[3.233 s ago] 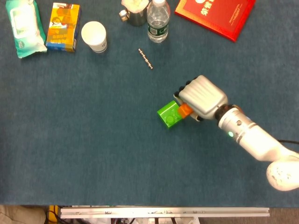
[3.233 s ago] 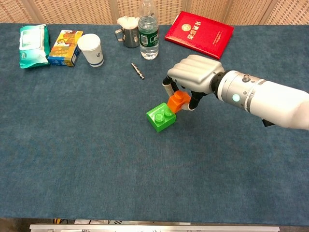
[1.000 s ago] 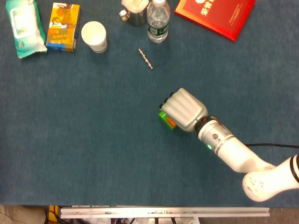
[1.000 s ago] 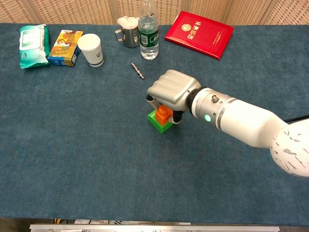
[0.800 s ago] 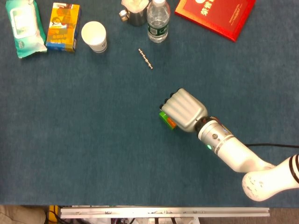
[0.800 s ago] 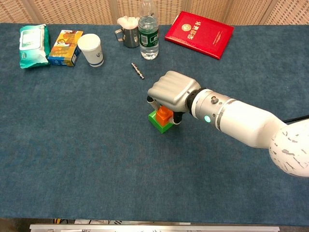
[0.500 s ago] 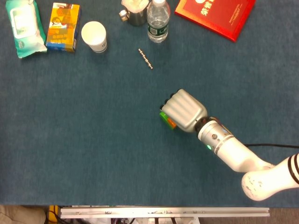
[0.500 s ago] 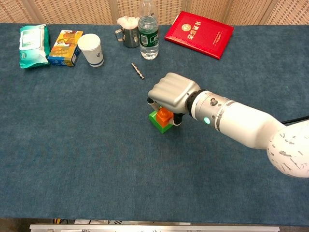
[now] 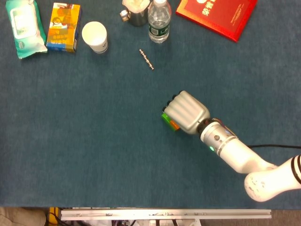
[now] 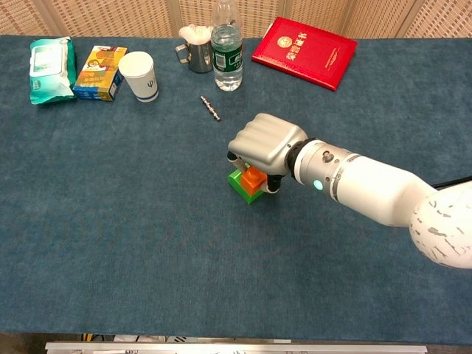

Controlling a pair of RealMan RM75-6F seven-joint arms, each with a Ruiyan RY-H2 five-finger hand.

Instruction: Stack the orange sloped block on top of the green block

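The small orange sloped plastic block (image 10: 254,179) sits on top of the green studded plastic block (image 10: 242,189), directly beneath the right hand (image 10: 263,147), whose fingers (image 10: 233,158) curl down around the orange piece and hold it. From above the hand hides nearly all of the pair. I judge release means opening and rising straight up; the left hand is not visible.
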